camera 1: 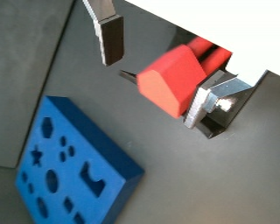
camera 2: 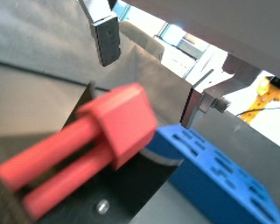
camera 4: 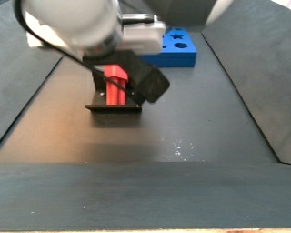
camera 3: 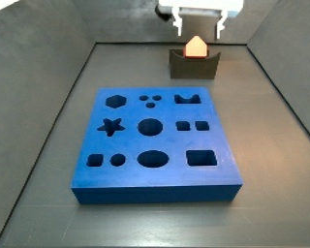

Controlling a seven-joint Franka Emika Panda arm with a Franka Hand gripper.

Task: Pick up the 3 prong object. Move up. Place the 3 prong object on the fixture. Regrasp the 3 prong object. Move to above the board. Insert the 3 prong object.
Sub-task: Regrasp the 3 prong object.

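Note:
The red-orange 3 prong object [camera 3: 196,46] stands in the notch of the dark fixture [camera 3: 194,66] at the far end of the floor, pointed end up. My gripper [camera 3: 200,19] hangs just above it, open, with its fingers [camera 1: 109,39] spread wide and nothing held. In both wrist views the 3 prong object [camera 1: 171,79] [camera 2: 90,144] shows below the gap between the jaws, nearer one finger [camera 1: 213,101] than the other. The blue board [camera 3: 155,145] with shaped cutouts lies flat in the middle of the floor, nearer than the fixture. In a side view the arm hides part of the fixture [camera 4: 114,102].
Grey side walls [camera 3: 67,87] slope up round the dark floor. The board [camera 4: 178,47] sits apart from the fixture, with a strip of bare floor between them.

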